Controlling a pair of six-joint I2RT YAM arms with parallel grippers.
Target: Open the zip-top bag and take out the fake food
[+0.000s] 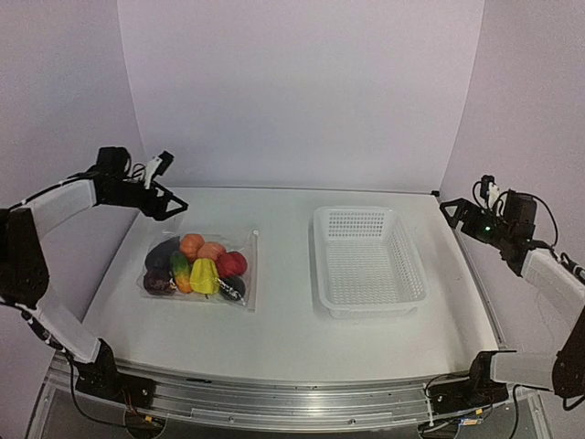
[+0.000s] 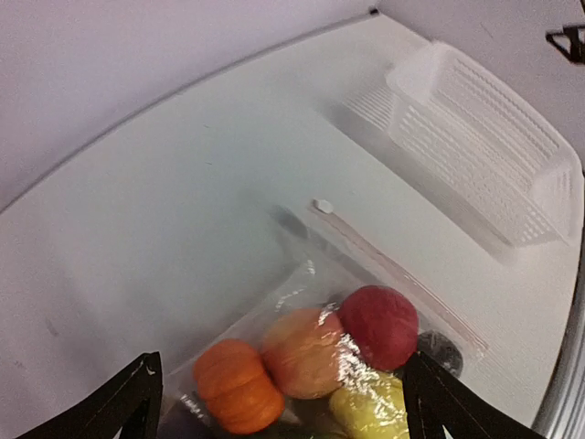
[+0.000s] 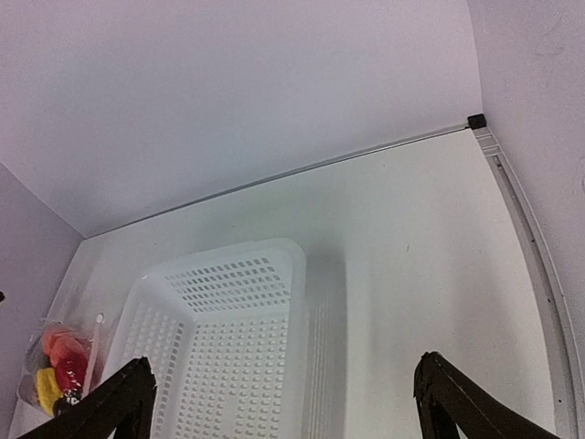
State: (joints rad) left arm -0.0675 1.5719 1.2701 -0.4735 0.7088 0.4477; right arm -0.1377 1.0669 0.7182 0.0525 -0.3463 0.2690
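Note:
The clear zip-top bag lies flat on the left half of the white table, its zip strip along the right edge. The fake food is inside it: orange, peach, red, yellow, green-orange, dark purple and black pieces. My left gripper hovers open above and behind the bag's far left corner. In the left wrist view the bag, its zip strip and the red piece lie below the open left gripper. My right gripper hangs open at the far right, empty, right of the basket; its wrist view shows the gripper wide open.
A white mesh basket stands right of the bag, empty; it also shows in the left wrist view and the right wrist view. Light walls close the table at the back and sides. A metal rail runs along the near edge.

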